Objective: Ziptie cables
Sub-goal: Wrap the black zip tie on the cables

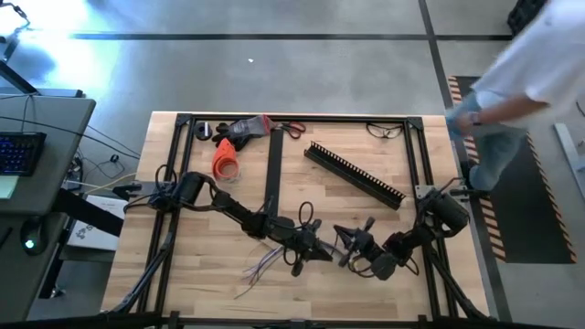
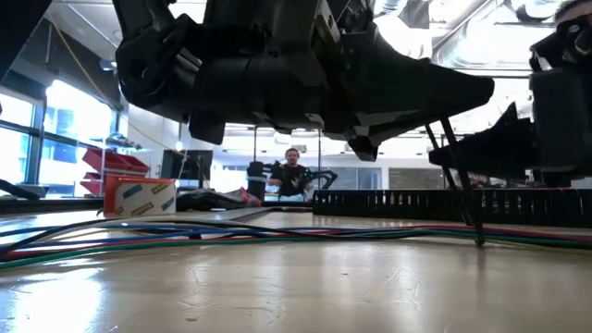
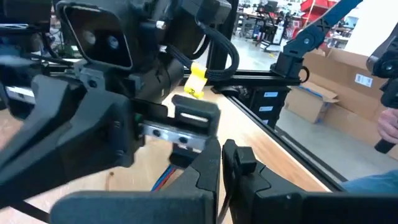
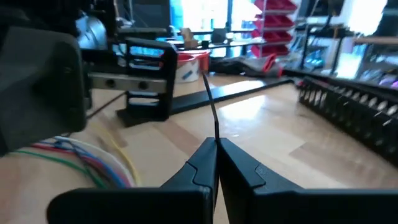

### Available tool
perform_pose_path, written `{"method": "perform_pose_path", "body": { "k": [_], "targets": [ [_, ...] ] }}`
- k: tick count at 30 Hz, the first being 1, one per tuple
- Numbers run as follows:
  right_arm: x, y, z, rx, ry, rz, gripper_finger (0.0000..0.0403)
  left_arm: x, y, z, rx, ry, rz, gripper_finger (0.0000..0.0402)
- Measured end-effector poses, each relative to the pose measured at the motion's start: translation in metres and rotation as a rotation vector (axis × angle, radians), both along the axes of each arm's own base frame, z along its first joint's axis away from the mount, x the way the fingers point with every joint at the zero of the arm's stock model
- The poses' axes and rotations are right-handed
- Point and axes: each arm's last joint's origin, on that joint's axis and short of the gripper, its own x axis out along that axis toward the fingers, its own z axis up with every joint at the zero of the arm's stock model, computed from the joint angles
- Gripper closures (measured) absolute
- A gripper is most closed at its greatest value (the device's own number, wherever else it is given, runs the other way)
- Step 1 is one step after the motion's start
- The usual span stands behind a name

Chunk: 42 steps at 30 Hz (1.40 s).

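A: Starting big, with the table [image 1: 384, 274]. Any bundling done yet?

B: Begun, not finished. Both arms meeting low in the middle of the high view: left gripper [image 1: 309, 247] just left of centre, right gripper [image 1: 352, 247] just right of it, close together. Slotted channel [image 1: 355, 174] lying diagonally toward the upper right of the board, well apart from the work.

A: And the cables [image 1: 263, 265]?

B: Lower centre-left in the high view, just down and left of the left gripper. Loose, ends splayed, a black tie passed around them. Running flat across the wood in the low view.

A: Fingers?

B: Right: pinched tight on a thin black tie [image 4: 210, 106], rising straight from the tips in the right wrist view. Left: clenched too, with the same tie between the tips.

A: So what remains?

B: The last part, judging by this: closing the tie, pulling tight.

A: Anything hard to read?

B: Cannot tell where the tie's head is. Low view mostly blocked by arm bodies. A person [image 1: 526, 73] blurred and cut off at the upper right edge.
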Motion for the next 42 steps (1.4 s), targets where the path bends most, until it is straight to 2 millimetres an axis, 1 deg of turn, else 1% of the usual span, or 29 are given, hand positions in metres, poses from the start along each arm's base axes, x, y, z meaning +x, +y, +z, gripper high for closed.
{"method": "perform_pose_path", "body": {
  "k": [4, 11, 13, 16, 19, 21, 24, 27, 30, 33, 36, 42],
  "targets": [
    [-0.002, -0.002, -0.006, 0.057, -0.012, -0.001, 0.0403, -0.001, -0.002, 0.001, 0.026, -0.02, -0.001, 0.0402],
    [-0.007, -0.004, -0.014, 0.084, -0.04, -0.054, 0.0403, -0.002, -0.008, 0.004, 0.071, -0.09, 0.007, 0.0402],
    [-0.009, -0.003, -0.014, 0.093, -0.064, -0.073, 0.0403, 0.0, -0.008, 0.0, 0.051, -0.147, 0.021, 0.0402],
    [-0.012, -0.002, -0.014, 0.095, -0.101, -0.101, 0.0403, 0.008, -0.011, -0.013, -0.021, -0.207, 0.007, 0.0402],
    [-0.014, -0.002, -0.015, 0.107, -0.117, -0.106, 0.0403, 0.016, -0.012, -0.03, -0.076, -0.171, -0.029, 0.0402],
    [-0.015, -0.001, -0.016, 0.114, -0.12, -0.104, 0.0403, 0.021, -0.013, -0.038, -0.098, -0.158, -0.047, 0.0402],
    [-0.016, -0.002, -0.017, 0.127, -0.125, -0.104, 0.0403, 0.026, -0.015, -0.041, -0.129, -0.16, -0.08, 0.0402],
    [-0.017, -0.003, -0.019, 0.132, -0.126, -0.106, 0.0403, 0.026, -0.015, -0.047, -0.145, -0.114, -0.08, 0.0402],
    [-0.017, -0.004, -0.02, 0.14, -0.129, -0.107, 0.0403, 0.026, -0.015, -0.05, -0.137, -0.065, -0.1, 0.0402],
    [-0.017, -0.004, -0.02, 0.142, -0.128, -0.106, 0.0403, 0.026, -0.013, -0.052, -0.17, -0.01, -0.155, 0.0402],
    [-0.017, -0.004, -0.022, 0.149, -0.103, -0.084, 0.0403, 0.027, -0.01, -0.051, -0.198, 0.007, -0.212, 0.0402],
    [-0.018, -0.005, -0.024, 0.141, -0.075, -0.072, 0.0403, 0.029, -0.001, -0.051, -0.193, 0.003, -0.201, 0.0402]
  ]
}}
